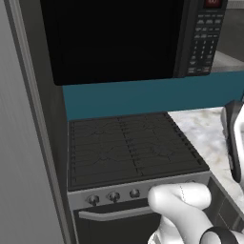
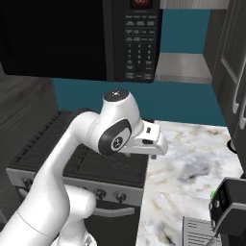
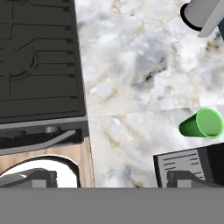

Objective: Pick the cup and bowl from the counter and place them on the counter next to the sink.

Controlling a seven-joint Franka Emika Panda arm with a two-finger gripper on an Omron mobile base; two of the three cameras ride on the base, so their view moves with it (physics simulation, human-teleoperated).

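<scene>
Your tool [image 3: 109, 177] stands fully apart, holding and touching nothing above the desk [image 3: 131, 65]. The cup [image 3: 202, 124] sits at the frame's right, upright, its mouth facing you.

No legible text, microwave keypad [image 2: 138, 48] markings and red display too blurred

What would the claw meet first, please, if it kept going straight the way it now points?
Most likely bare counter. The open claw looks down at the marble between the stove and the green cup, which lies well off to one side. How far down the marble lies is unclear.
</scene>
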